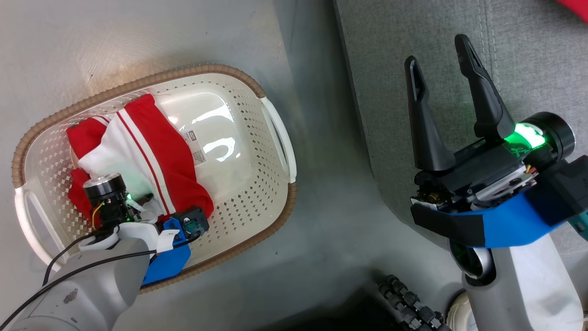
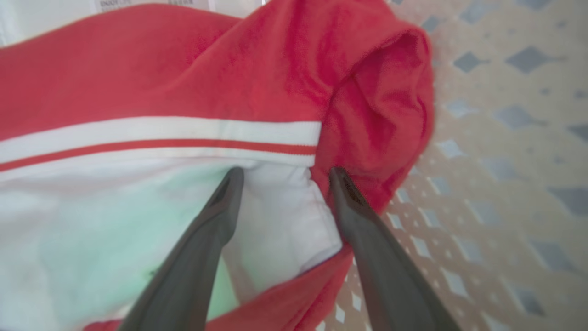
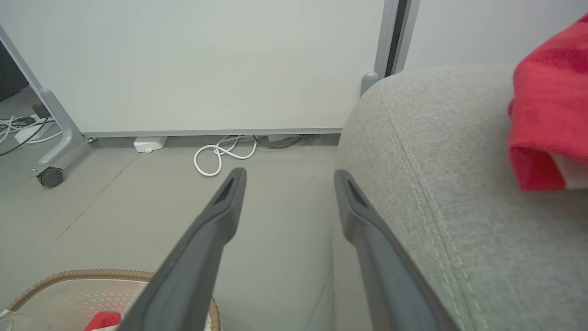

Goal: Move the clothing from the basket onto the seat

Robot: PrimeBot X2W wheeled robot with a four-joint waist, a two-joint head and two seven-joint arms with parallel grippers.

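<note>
The red garment (image 1: 161, 151) lies inside the basket (image 1: 151, 80), bunched into the half by the handle on the robot's left. The basket's other half is bare down to its bottom label (image 1: 195, 145). The garment's white stripes run across the basket's short width, from the far rim toward the near rim.

The left gripper (image 2: 282, 172) is down inside the basket, directly on top of this garment at its near edge. Its two fingers are spread apart and straddle a raised fold of white fabric just below the striped band. The fold sits between them but is not yet pinched. The cloth is therefore straight ahead of the fingertips, and the gripper need not travel sideways. Closing looks like the next move, followed by a lift out over the basket's right-hand handle toward the seat (image 1: 376, 92).

The right gripper (image 1: 436, 49) hangs well clear of the basket, beyond its right-hand handle and over the seat's edge, with its fingers wide apart and nothing between them. The left arm is plainly the nearer one for this pick.

A second red garment (image 3: 546, 115) rests on the seat, far from the basket, so the piece in the basket seems to be the last one to move. The fold looks thin and loose, so a shallow pinch might slip off.
</note>
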